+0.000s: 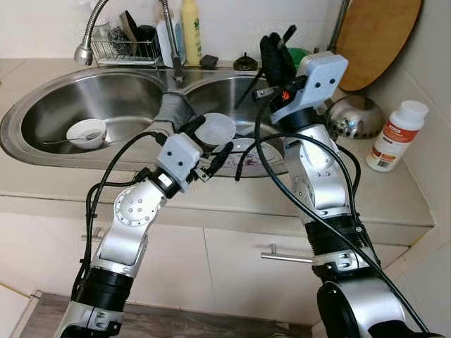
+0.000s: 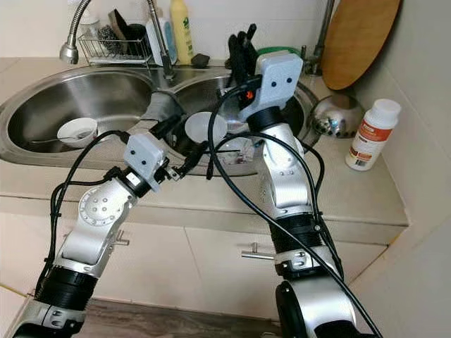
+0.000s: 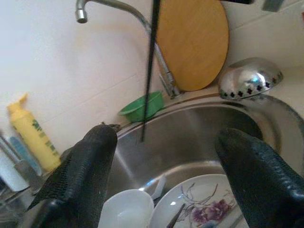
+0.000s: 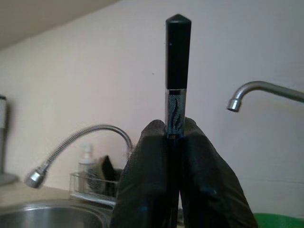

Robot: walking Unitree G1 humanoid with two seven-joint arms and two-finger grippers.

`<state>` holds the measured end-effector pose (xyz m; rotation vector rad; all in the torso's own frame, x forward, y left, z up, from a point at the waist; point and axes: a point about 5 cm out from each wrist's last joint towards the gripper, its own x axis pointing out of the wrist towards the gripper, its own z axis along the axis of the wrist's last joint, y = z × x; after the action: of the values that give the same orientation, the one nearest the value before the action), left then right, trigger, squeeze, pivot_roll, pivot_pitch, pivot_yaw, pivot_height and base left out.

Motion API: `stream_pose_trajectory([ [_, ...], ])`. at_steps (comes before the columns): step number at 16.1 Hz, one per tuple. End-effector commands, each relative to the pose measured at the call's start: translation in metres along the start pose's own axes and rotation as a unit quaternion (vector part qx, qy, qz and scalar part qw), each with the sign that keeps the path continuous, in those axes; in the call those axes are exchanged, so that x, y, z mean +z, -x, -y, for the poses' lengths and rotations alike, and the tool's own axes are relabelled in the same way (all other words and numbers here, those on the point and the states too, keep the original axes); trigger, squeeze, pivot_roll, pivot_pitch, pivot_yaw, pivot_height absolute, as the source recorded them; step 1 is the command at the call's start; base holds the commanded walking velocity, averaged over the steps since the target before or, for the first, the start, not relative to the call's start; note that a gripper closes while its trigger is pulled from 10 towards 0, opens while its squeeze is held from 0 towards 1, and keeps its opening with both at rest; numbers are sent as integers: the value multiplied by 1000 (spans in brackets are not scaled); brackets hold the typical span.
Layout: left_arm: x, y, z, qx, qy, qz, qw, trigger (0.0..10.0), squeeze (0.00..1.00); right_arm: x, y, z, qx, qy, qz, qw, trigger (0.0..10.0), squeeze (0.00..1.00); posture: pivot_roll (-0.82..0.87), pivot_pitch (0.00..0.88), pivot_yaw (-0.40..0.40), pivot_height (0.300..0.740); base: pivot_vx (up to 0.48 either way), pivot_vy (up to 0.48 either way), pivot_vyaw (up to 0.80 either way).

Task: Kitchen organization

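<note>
Right claw point(image 4: 176, 142): raised above right steel sink basin point(image 1: 225, 91), clamped on slim black chopstick point(image 4: 177, 71), upright. Left claw point(image 1: 208, 144): fingers apart, over white bowl point(image 3: 127, 209). Left wrist view adds flowered plate point(image 3: 209, 204).

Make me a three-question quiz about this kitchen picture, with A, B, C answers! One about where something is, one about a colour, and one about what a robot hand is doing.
1. Where is the white pill bottle?
A. in the left sink basin
B. on the counter right of the sink
C. in the wire rack

2. What colour is the bowl behind the sink?
A. green
B. red
C. blue

3. What is the right gripper doing?
A. hanging open
B. holding a sponge
C. pinching a black chopstick

Answers: 1 B, it stands by the steel colander. 2 A, the left wrist view shows green. 3 C, the fingers close around the stick.
</note>
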<state>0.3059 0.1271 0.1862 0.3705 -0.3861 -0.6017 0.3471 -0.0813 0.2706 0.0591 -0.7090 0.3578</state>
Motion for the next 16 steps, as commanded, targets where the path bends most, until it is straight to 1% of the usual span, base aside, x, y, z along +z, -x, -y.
stream_pose_trajectory([
  [1, 2, 2, -7, 19, -20, -5, 1000, 10000, 0, 3, -5, -2, 4, 23, 7, 1000, 0, 0, 44, 11, 22, 740, 0, 0, 0],
  [2, 2, 3, -19, 66, -32, -8, 997, 10000, 0, -3, -3, -4, 7, 42, -6, 999, 3294, 0, 43, 9, 23, 740, 0, 0, 0],
  [3, 5, 6, -33, 118, -51, -11, 992, 10000, 0, -9, 0, -7, 9, 64, -20, 998, 10000, 0, 43, 7, 24, 740, 0, 0, 0],
  [5, 6, 14, -50, 184, -54, -15, 981, 10000, 0, -17, 3, -10, 13, 91, -42, 995, 10000, 0, 41, 5, 26, 740, 0, 0, 0],
  [6, 8, 19, -56, 206, -59, -14, 977, 10000, 0, -25, 5, -10, 16, 102, -66, 993, 10000, 196, 46, 5, 24, 740, 0, 0, 0],
  [7, 8, 21, -58, 215, -61, -13, 975, 10000, 0, -30, 6, -10, 18, 106, -83, 991, 10000, 196, 46, 5, 24, 740, 0, 0, 0],
  [8, 11, 23, -61, 228, -65, -8, 971, 10000, 0, -41, 9, -11, 24, 107, -116, 987, 10000, 639, 52, 3, 20, 740, 0, 0, 0],
  [10, 12, 24, -62, 234, -67, -7, 970, 10000, 0, -53, 13, -13, 40, 106, -159, 981, 10000, 655, 54, 0, 18, 740, 0, 0, 0],
  [11, 10, 26, -62, 246, -68, -12, 967, 10000, 0, -62, 19, -16, 41, 97, -184, 977, 10000, 1000, 54, 0, 17, 740, 0, 0, 0],
  [16, 5, 27, -58, 252, -62, -27, 965, 10000, 0, -61, 20, -11, 28, 70, -186, 980, 10000, 1000, 47, 0, 21, 740, 0, 0, 0],
])
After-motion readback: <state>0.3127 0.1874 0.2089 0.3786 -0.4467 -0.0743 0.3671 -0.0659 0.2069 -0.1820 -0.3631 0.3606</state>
